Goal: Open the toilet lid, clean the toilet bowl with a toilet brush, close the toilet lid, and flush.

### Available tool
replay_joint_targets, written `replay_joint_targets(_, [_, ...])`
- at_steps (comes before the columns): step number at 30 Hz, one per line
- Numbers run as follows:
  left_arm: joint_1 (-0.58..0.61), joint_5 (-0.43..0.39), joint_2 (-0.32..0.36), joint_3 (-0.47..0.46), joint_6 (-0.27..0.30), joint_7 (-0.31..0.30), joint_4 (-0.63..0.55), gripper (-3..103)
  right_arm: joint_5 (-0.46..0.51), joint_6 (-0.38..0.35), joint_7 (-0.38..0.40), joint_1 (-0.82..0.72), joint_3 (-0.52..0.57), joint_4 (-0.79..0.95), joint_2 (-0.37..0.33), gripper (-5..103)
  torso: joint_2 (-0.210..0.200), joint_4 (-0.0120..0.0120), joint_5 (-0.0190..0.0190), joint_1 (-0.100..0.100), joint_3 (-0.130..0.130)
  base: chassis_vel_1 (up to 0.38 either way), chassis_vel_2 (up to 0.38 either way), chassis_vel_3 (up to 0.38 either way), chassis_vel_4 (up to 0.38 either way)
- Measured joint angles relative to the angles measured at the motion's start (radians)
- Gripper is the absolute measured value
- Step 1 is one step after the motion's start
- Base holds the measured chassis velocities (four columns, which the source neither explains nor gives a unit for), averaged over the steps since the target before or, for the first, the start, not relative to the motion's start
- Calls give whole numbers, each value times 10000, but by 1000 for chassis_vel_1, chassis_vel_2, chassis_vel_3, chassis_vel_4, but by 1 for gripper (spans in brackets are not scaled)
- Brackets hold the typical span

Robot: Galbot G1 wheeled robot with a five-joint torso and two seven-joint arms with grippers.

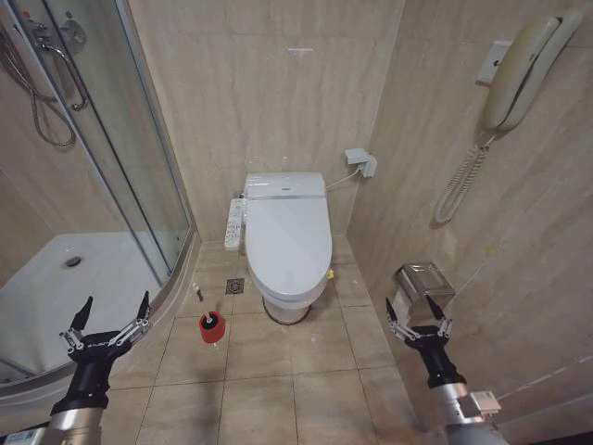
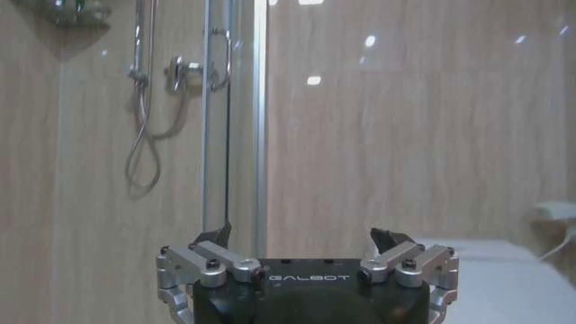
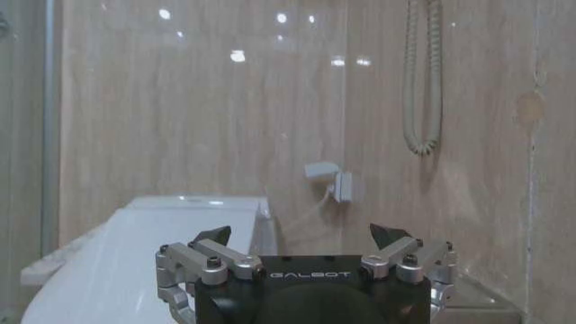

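Note:
The toilet lid [image 1: 289, 239] is down, a glossy white oval covering the seat; it shows too in the right wrist view as the toilet lid [image 3: 135, 263]. The toilet bowl is hidden under it. The toilet brush [image 1: 212, 322] stands with its black head in a small red holder [image 1: 211, 330] on the floor left of the toilet. My left gripper [image 1: 115, 310] hovers open low on the left, beside the shower tray, also seen as the left gripper [image 2: 303, 237]. My right gripper [image 1: 411, 310] is open low on the right, near the wall, and appears as the right gripper [image 3: 303, 235].
A side button panel [image 1: 235, 224] sits on the toilet's left. The glass shower enclosure [image 1: 102, 167] and its curved tray fill the left. A wall phone [image 1: 519, 74] and a metal paper holder [image 1: 422, 280] hang on the right wall. A floor drain [image 1: 234, 286] lies by the toilet base.

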Motion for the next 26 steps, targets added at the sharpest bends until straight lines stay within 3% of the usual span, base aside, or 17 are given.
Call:
replay_joint_targets(7, [-6,110,-177,129,575,-186,-442,100,134,41,-266,7,164,390,-25,100,0,0,0,0,0,0,0,0,0])
replay_joint_targets(21, [27,286,-398,286,511,-73,-444,100,55,63,-586,-47,117,298,-149,100,0,0,-1,0,0,0,0,0,0])
replay_joint_targets(26, [22,80,-339,448,728,-150,-312,100,29,29,-588,-65,117,249,-87,100,0,-1,-1,0,0,0,0,0,0])
